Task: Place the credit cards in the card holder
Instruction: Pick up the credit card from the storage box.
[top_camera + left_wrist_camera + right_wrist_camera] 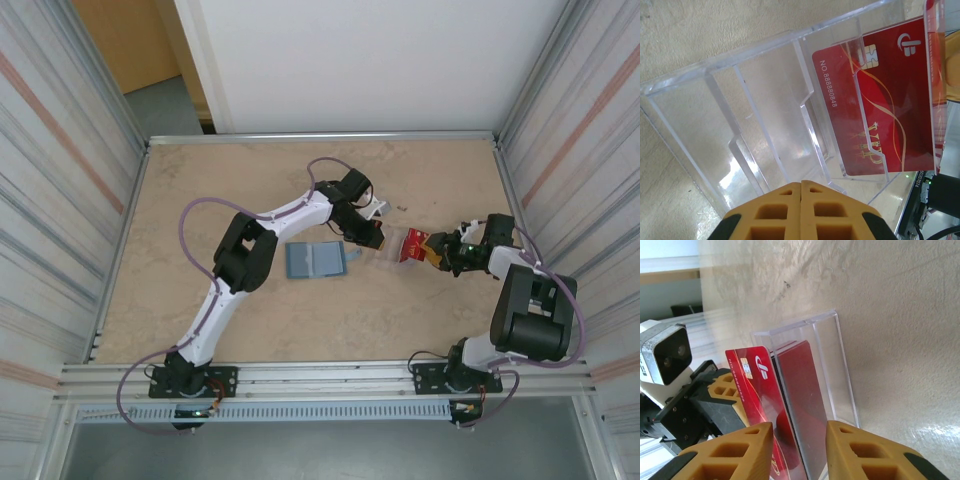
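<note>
Teal card holder [315, 260] lies open on the surface [250, 330], just left of the left end effector [801, 189], which pinches the clear case [765, 125] rim. A red credit card [875, 100] stands in that case, between the spread fingers of the right end effector [799, 427].

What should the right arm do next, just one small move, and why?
Probably close the right tool on the red card: the card's end lies between its parted fingers, in the clear case, with the left tool shut at the case's edge.
</note>
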Available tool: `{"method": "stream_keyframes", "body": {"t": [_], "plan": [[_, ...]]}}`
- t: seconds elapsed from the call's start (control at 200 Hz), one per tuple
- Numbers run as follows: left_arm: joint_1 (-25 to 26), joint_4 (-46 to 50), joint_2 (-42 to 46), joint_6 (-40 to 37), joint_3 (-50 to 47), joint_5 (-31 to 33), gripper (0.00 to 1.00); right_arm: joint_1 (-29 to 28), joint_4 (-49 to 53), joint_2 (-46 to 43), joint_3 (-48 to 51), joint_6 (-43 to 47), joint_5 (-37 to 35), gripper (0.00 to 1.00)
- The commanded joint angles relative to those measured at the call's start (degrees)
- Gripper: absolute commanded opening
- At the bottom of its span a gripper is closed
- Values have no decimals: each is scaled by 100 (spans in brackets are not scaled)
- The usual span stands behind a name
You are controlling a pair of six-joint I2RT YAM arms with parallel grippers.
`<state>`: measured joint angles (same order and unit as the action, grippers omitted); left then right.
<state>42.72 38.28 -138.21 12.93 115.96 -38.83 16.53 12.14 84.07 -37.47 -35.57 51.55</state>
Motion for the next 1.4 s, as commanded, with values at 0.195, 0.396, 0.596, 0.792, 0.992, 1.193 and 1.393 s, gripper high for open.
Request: {"method": "stream_keyframes", "body": {"t": [0.195,0.396,0.596,0.792,0.992,1.193,1.393], "plan": [[-18,338,-223,-39,-129,244,0,20,-47,100,9,8,238,22],[-22,338,-215,-45,-143,244,0,25,-12,39,-10,11,277,13],[-20,347,-197,-47,-143,252,0,39,119,-130,-50,50,241,0],[-20,347,-158,-64,-132,253,0,54,201,-352,-96,36,285,0],[-67,451,216,-186,-35,291,14,-31,51,-712,-301,-273,567,0],[-385,542,1300,-417,-186,496,32,-733,233,-1006,-945,-192,557,0],[-1007,407,2964,-865,-1484,814,41,-1868,498,-880,-1630,268,245,0]]}}
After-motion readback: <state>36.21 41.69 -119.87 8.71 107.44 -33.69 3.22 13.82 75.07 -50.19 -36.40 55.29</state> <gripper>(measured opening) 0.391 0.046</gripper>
